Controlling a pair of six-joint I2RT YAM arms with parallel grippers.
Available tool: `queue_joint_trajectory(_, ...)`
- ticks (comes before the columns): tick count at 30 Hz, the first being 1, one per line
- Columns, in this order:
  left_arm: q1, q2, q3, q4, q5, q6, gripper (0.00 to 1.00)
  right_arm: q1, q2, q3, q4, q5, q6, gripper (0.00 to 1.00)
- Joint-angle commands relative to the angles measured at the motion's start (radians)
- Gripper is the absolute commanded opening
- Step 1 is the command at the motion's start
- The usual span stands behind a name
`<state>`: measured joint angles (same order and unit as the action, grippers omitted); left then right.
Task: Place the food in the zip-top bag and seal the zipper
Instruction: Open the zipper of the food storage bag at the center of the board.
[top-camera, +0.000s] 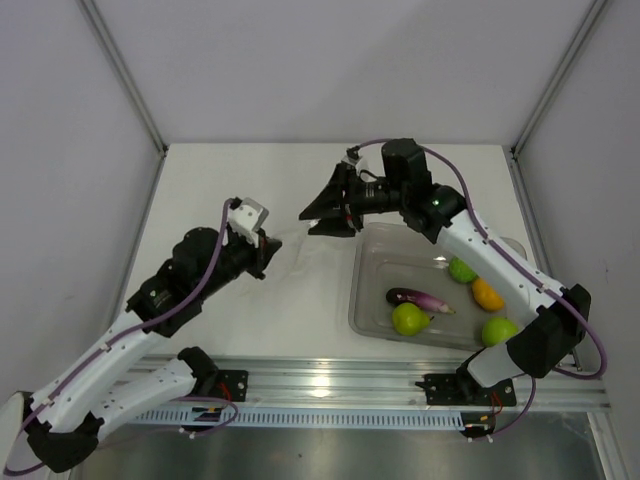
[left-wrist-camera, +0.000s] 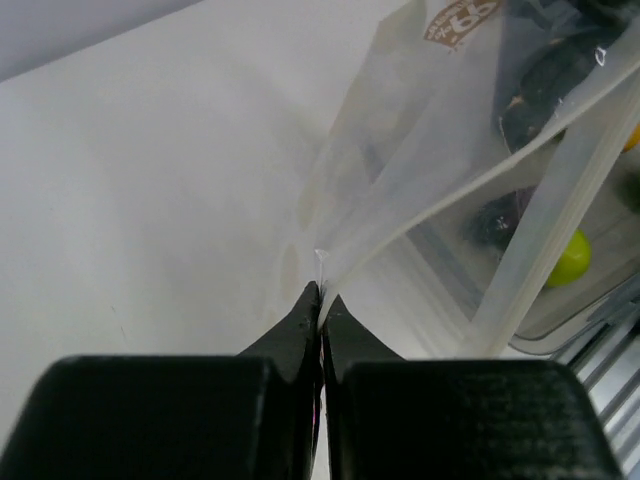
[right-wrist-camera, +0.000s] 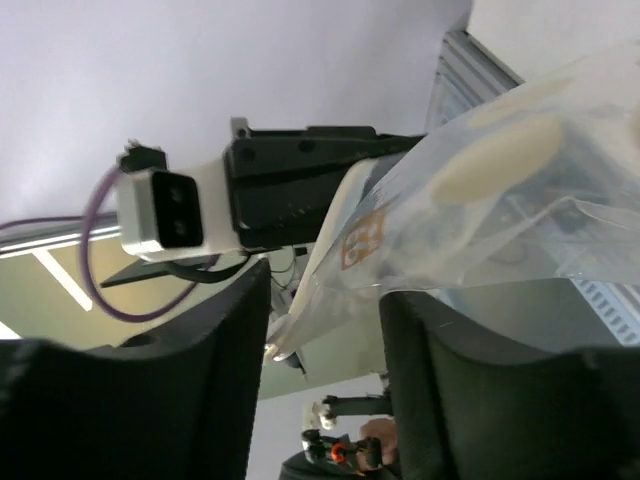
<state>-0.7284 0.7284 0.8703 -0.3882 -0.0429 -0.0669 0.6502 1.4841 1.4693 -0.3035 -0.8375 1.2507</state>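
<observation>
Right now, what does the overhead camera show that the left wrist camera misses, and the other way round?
Only overhead: the left arm and right arm whole, and the whole tub holding five toy foods. Only the left wrist: the left gripper pinched shut on an edge of the bag, plus a printed label on it. Both: the tub and a green fruit.

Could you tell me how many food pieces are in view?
5, all in the tub: eggplant, pear left; green fruit, orange, second green fruit right. Right arm may hide more.
</observation>
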Motion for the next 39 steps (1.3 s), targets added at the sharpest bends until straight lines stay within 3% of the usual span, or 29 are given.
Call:
queue_joint_trajectory(1,-0.006,0.083,0.116,-0.119,-0.031,-0.097,0.01,-0.011,0.004,0.126,-0.256,0.067,-0.268,0.59)
queue_joint_trajectory(2,-0.008,0.098,0.131,-0.148,-0.031,-0.121,0.01,-0.02,0.019,0.176,-0.319,0.136,-0.324,0.65)
queue_joint_trajectory(3,-0.006,0.112,0.175,-0.173,-0.038,-0.175,0.01,-0.023,0.019,0.192,-0.412,0.174,-0.367,0.81)
queue_joint_trajectory(6,-0.006,0.143,0.217,-0.233,-0.011,-0.249,0.01,-0.041,-0.013,0.198,-0.52,0.367,-0.451,0.99)
queue_joint_trajectory(12,-0.006,0.192,0.326,-0.389,-0.069,-0.366,0.01,0.026,-0.122,0.087,-0.554,0.665,-0.499,0.99)
queue_joint_trajectory(13,-0.008,0.206,0.378,-0.415,-0.08,-0.373,0.01,0.046,-0.13,0.066,-0.542,0.698,-0.493,0.99)
queue_joint_trajectory(16,-0.006,0.25,0.424,-0.494,-0.1,-0.405,0.01,0.149,-0.142,0.031,-0.502,0.783,-0.468,0.83)
queue_joint_trajectory(23,-0.008,0.322,0.447,-0.586,-0.146,-0.45,0.01,0.333,-0.127,0.078,-0.375,0.888,-0.442,0.68)
queue_joint_trajectory(31,-0.006,0.332,0.427,-0.564,-0.12,-0.462,0.01,0.353,-0.045,0.092,-0.292,0.85,-0.405,0.59)
queue_joint_trajectory(39,-0.008,0.325,0.423,-0.56,-0.104,-0.461,0.01,0.359,0.074,0.14,-0.25,0.85,-0.381,0.57)
